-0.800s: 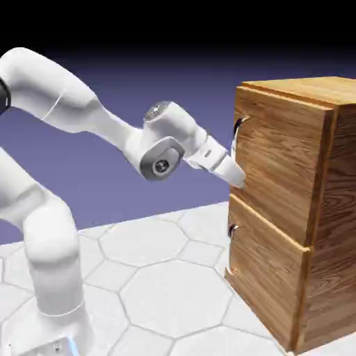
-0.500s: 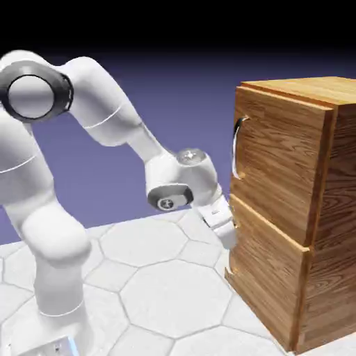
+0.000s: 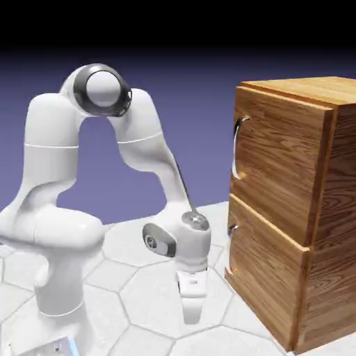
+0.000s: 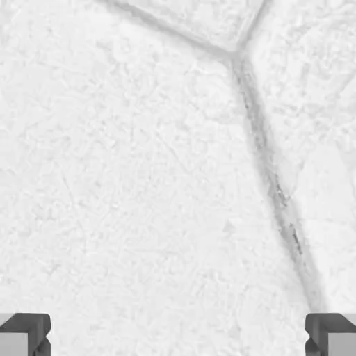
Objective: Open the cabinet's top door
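The cabinet (image 3: 299, 208) of brown wood grain stands at the exterior view's right. Its top door (image 3: 278, 163) is flush with the front, and a curved vertical silver handle (image 3: 237, 147) runs along its left edge. My gripper (image 3: 192, 316) hangs low over the table, pointing straight down, to the left of the cabinet's lower panel and well below the handle. In the hand view the two grey fingertips (image 4: 24, 334) sit far apart at the bottom corners with only white tabletop between them. The gripper is open and holds nothing.
The lower panel (image 3: 268, 278) has a small handle (image 3: 231, 229) at its upper left. The white table (image 3: 160, 285) shows grey hexagonal seams; one seam (image 4: 271, 181) crosses the hand view. My arm's base (image 3: 59, 278) stands at the left.
The arm has swung down and left, away from the top door's handle. The gripper dropped from handle height past the lower panel to just above the table, now pointing downward.
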`<state>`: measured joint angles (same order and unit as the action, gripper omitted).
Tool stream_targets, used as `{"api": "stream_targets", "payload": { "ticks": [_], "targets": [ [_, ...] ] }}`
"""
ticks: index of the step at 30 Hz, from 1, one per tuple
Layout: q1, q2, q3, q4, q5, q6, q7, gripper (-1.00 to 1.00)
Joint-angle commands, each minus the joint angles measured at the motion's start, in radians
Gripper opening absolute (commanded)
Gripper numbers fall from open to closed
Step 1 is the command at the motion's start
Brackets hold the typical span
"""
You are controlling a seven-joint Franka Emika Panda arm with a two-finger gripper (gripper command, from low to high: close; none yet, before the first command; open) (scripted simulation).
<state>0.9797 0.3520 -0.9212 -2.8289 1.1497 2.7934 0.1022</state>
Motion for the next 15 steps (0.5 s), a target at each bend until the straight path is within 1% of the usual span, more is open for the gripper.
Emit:
{"api": "stream_targets", "payload": {
  "ticks": [1,15],
  "targets": [
    [0.036,0.035,-0.035,-0.001,0.043,-0.009,-0.024,0.00],
    [0.544,0.518,-0.518,-0.011,0.646,-0.137,-0.359,0.00]
  ]
}}
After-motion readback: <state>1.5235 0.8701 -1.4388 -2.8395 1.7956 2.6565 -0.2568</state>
